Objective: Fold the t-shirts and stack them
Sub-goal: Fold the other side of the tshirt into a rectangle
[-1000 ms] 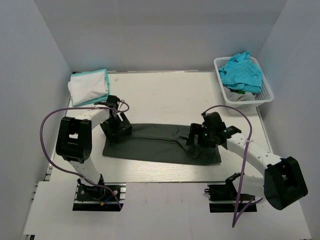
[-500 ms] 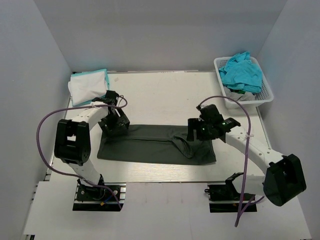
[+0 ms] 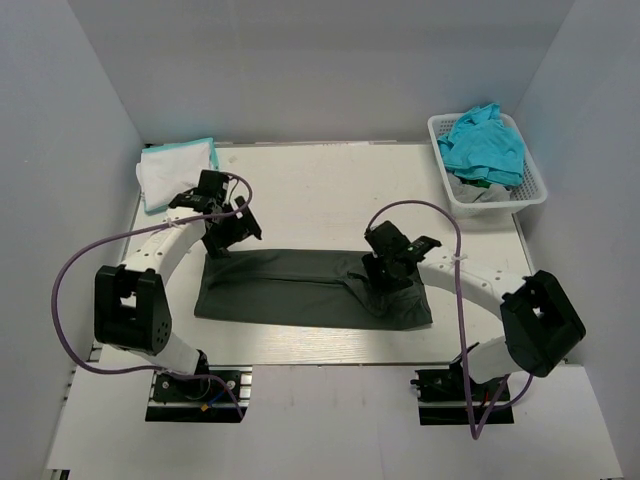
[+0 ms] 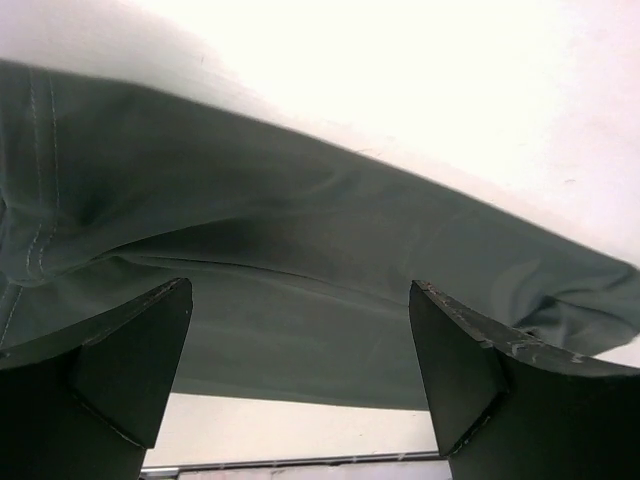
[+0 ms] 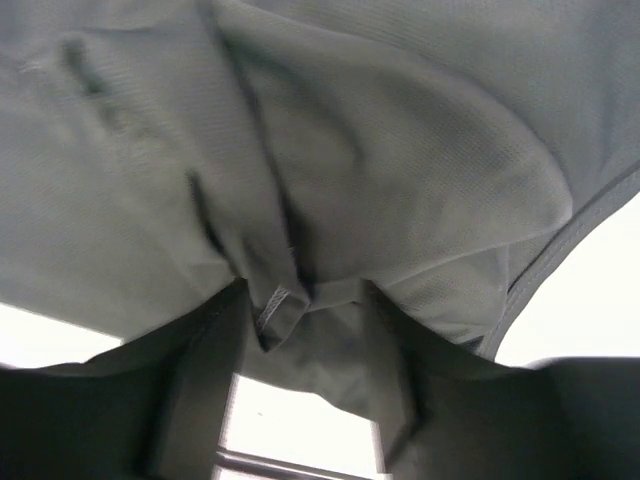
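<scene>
At the upper right, a white lattice basket [image 3: 441,163] holds a crumpled turquoise t-shirt [image 3: 485,145] over a light grey t-shirt [image 3: 478,192]. A folded white t-shirt [image 3: 172,178] lies at the upper left. The dark charcoal t-shirt [image 3: 290,290] lies as a long folded band across mid-table [image 3: 320,185]. The left gripper [image 4: 300,300] hangs over its upper left corner, jaws wide apart and empty. The right gripper [image 5: 300,295], low over the band's right part, is closing on a ridge of its cloth.

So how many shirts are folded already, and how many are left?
Done: a folded white-and-turquoise pile sits at the far left corner. In hand: the dark grey t-shirt lies as a long strip; the right gripper is closing on it, the left gripper hangs open above it. Left: a turquoise shirt and a light grey shirt wait in the basket.
</scene>
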Controlling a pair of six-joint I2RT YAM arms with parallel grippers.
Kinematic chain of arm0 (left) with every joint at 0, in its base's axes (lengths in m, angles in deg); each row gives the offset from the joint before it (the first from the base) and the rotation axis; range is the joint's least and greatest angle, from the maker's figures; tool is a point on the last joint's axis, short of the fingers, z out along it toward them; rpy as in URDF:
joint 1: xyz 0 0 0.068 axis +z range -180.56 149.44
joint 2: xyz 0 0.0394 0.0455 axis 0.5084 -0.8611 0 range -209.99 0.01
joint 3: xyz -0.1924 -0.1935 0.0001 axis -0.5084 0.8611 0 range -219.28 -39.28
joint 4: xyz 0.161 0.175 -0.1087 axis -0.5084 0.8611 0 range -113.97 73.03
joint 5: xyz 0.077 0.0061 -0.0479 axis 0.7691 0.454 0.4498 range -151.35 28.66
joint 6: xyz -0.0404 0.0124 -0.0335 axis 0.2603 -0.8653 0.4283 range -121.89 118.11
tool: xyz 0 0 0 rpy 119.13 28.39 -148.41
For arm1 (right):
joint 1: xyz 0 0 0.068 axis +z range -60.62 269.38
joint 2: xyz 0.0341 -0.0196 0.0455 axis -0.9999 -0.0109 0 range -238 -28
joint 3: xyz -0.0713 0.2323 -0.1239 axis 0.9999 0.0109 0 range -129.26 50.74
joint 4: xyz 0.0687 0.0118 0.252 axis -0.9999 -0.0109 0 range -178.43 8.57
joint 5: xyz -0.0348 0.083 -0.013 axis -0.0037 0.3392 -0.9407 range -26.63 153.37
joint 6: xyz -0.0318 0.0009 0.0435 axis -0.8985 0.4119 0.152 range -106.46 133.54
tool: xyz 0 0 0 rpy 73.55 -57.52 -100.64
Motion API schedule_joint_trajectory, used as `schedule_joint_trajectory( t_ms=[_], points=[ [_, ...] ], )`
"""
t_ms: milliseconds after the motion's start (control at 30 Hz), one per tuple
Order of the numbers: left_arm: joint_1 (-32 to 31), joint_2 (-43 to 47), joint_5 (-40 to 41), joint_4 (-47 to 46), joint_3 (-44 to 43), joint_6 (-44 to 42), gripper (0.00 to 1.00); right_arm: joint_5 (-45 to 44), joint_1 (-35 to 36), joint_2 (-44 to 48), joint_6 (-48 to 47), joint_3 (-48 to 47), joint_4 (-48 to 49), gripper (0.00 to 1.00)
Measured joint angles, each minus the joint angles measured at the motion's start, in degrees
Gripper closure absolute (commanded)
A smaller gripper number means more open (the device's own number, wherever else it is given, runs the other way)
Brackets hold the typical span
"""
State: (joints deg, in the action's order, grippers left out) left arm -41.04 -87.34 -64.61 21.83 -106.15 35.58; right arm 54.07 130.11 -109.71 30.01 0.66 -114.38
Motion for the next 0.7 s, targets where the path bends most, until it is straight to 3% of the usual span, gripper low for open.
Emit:
schedule_joint_trajectory(
  t_ms=[67,233,333,400,467,500,700],
  points=[
    [0.0,-1.14,-0.15,-0.63,1.75,-0.07,0.0,-1.57,0.28,-1.29,1.44,0.28,0.02,0.56],
    [0.0,-4.22,0.37,-1.51,5.66,-0.04,0.0,-4.66,0.28,-2.27,4.72,1.22,-0.35,0.57],
    [0.0,-5.05,0.83,-2.08,7.3,-0.07,0.0,-5.66,0.28,-2.27,5.73,1.22,-0.39,0.71],
    [0.0,-5.11,1.2,-2.54,8.15,-0.04,0.0,-5.86,0.28,-2.27,6.32,1.27,-0.44,0.9],
    [0.0,-5.14,1.7,-2.6,8.7,-0.04,0.0,-5.81,0.28,-2.27,6.69,1.57,-0.39,0.91],
    [0.02,-5.11,2.01,-2.6,8.81,-0.02,0.0,-5.77,0.28,-2.27,7.08,1.81,-0.55,0.97],
    [0.39,-5.14,3.96,-3.04,9.2,-0.04,0.0,-5.57,0.28,-0.5,8.26,4.76,-3.08,1.0]
  ],
)
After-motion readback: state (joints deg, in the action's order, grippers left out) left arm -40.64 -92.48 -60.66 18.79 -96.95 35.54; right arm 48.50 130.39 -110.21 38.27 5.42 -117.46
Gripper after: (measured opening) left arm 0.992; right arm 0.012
